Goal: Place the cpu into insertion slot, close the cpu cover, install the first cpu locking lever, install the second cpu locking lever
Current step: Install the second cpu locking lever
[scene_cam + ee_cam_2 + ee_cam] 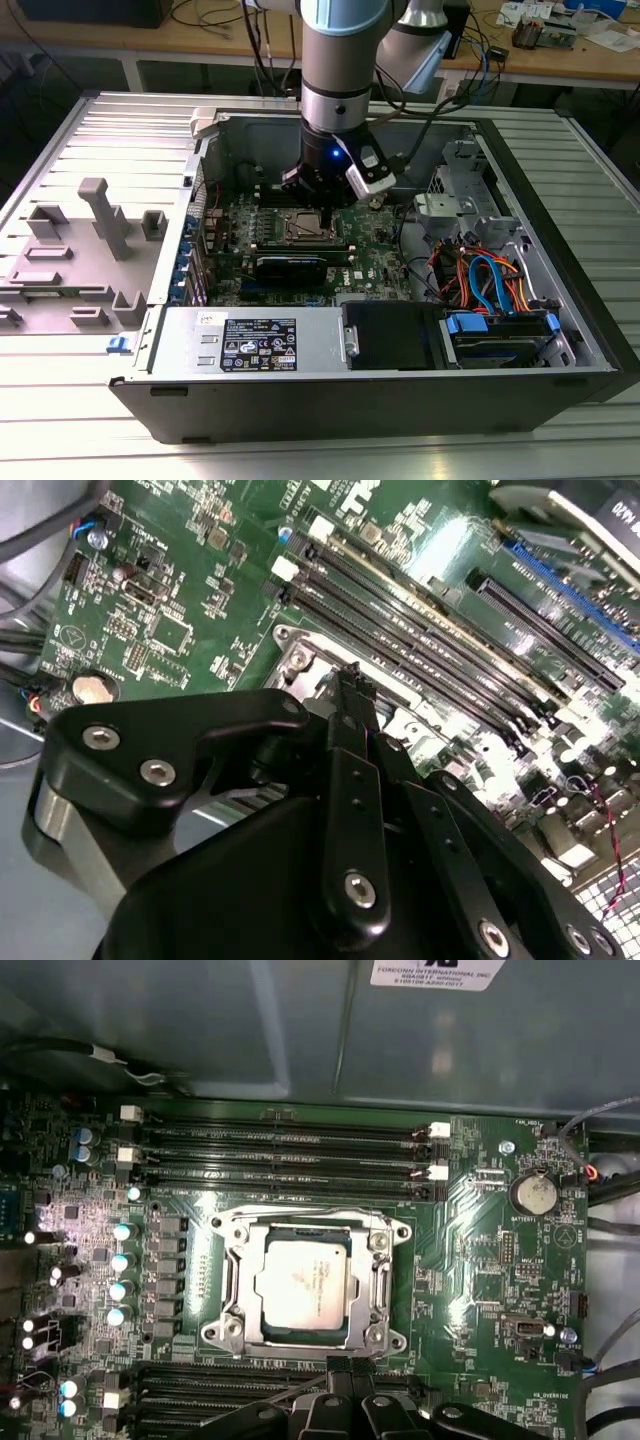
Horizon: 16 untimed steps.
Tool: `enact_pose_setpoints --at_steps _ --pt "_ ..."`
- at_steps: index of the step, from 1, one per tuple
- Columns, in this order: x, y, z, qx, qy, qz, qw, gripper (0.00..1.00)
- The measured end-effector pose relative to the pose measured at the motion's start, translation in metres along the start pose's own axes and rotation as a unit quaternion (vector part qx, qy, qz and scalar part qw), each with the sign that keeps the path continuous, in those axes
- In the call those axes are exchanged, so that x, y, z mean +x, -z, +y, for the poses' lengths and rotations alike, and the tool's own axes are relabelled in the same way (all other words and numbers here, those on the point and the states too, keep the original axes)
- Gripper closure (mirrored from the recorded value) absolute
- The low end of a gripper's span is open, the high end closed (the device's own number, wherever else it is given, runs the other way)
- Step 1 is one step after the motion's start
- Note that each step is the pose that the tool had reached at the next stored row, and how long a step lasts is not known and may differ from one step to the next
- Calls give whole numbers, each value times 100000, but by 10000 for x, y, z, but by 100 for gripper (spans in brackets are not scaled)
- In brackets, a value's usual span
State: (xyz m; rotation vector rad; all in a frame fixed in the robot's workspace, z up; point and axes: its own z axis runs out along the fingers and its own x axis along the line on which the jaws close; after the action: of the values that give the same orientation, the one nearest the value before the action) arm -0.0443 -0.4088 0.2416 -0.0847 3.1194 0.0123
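The black pincer (345,1368) hung with its fingers drawn narrow, nearly together and holding nothing, just above one edge of the insertion slot (232,1290). In that square socket lay the cpu (305,1282), flat with a dull silver top, and the thin metal cpu cover (306,1237) sat down around it (chip showing through the window). Long dark memory slots (285,1155) ran beside it on the green motherboard (480,1280), all inside the open grey computer case (540,250) on the ribbed metal surface (60,420).
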Motion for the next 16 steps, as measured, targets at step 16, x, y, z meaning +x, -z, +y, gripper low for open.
enact_pose_setpoints --at_steps 16 --pt "9 70 -81 -5 0 -3 100000 89"
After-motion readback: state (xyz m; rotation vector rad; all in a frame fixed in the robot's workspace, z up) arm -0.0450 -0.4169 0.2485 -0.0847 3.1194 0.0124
